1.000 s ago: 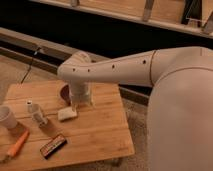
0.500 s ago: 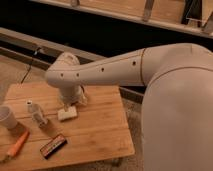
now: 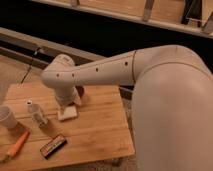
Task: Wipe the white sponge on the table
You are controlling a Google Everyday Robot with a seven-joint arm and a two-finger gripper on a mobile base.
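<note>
Raised up, gripper [image 3: 68, 102] right over the white sponge [image 3: 67, 113], tucked under the wrist; not clenched on it; sponge flat on the worktop [image 3: 100, 131] near its middle, beside a small bottle [image 3: 35, 113]; cup [image 3: 6, 118] and dark bar [image 3: 53, 146] apart; reach seemingly not done, wiping strokes probably left.
</note>
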